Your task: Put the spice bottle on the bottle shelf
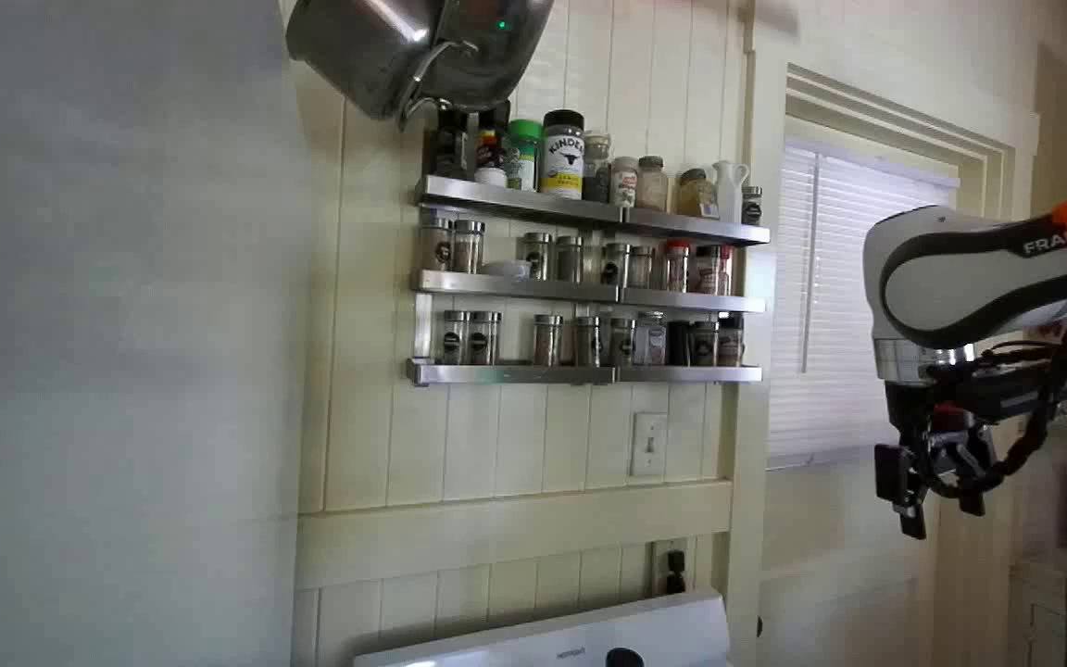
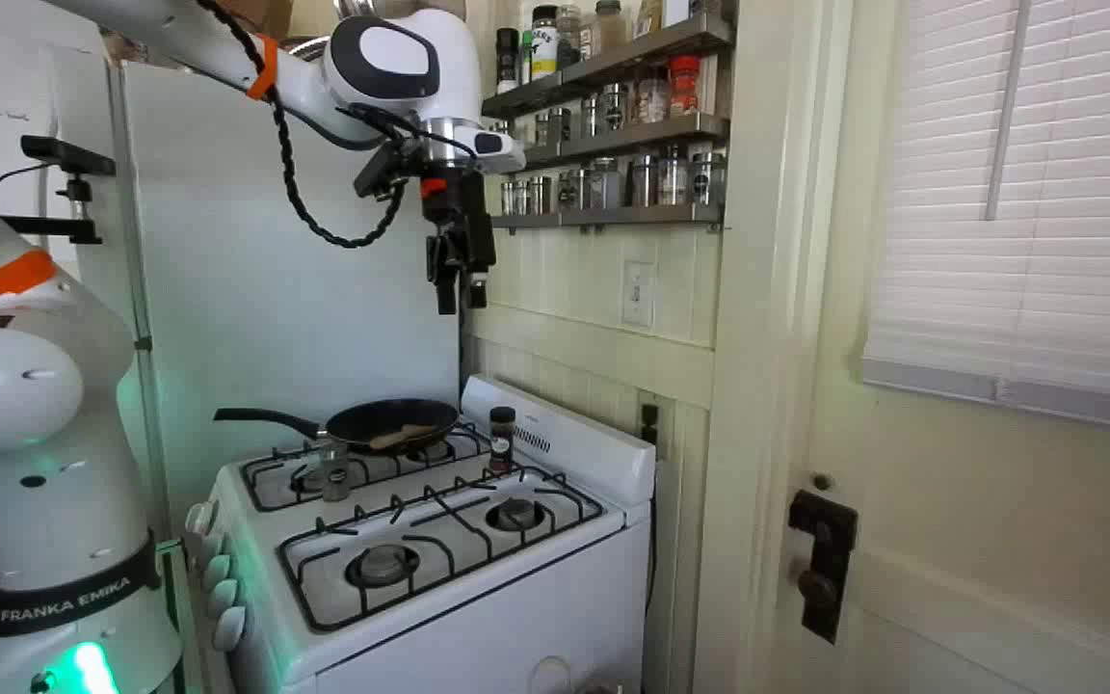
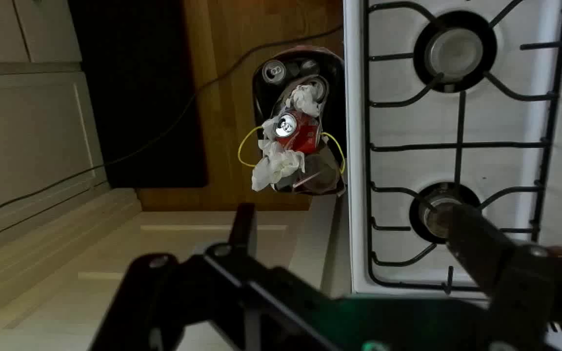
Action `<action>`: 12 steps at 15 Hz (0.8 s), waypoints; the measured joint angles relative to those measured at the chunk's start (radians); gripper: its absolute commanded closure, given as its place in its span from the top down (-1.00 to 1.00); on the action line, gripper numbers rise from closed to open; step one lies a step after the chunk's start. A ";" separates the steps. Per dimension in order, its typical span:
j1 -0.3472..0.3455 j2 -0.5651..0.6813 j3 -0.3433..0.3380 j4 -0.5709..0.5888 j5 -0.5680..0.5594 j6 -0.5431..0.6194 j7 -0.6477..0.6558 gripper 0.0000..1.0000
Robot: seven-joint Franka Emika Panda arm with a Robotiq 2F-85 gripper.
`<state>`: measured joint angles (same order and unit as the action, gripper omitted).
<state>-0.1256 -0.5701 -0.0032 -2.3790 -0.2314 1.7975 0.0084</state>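
On the stove point(image 2: 488, 607) at left, a small glass jar point(image 2: 335, 472) is stood upright, presumably for easy grasping. Higher, the empty fingers point(image 2: 446, 294) are spread wide, likely in readiness. Rightward, a dark-capped bottle point(image 2: 501, 441) is stood; which is to be shelved cannot be told. Farther right, jars point(image 2: 646, 180) are fenced in along the bottle shelf point(image 2: 642, 137).

A kitchen, with gas stove point(image 2: 478, 612), frying pan point(image 2: 367, 416) and metal spice rack point(image 1: 552, 289).

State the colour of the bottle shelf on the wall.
The bottle shelf is plain silver, best seen in an exterior view.
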 measured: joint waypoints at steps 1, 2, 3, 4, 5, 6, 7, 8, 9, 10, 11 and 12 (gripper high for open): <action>0.000 0.000 0.000 0.000 0.000 0.000 0.000 1.00; 0.000 0.000 0.000 0.000 0.000 0.000 0.000 1.00; 0.000 0.000 0.000 0.000 0.000 0.000 0.000 1.00; 0.000 0.000 0.000 0.000 0.000 0.000 0.000 1.00; 0.001 0.000 -0.001 0.000 0.000 0.000 0.000 1.00; 0.005 0.000 -0.001 0.000 0.001 0.000 0.003 1.00; 0.015 0.000 0.003 -0.001 0.013 0.001 0.007 1.00; 0.033 0.000 0.012 -0.003 0.035 0.001 0.020 1.00; 0.055 0.000 0.028 -0.007 0.064 0.001 0.039 1.00; 0.081 0.000 0.050 -0.012 0.100 0.001 0.063 1.00; 0.111 0.000 0.075 -0.017 0.141 0.001 0.086 1.00; 0.142 0.000 0.104 -0.022 0.177 0.003 0.111 1.00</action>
<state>0.0161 -0.5700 0.1004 -2.4013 -0.0540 1.8007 0.1197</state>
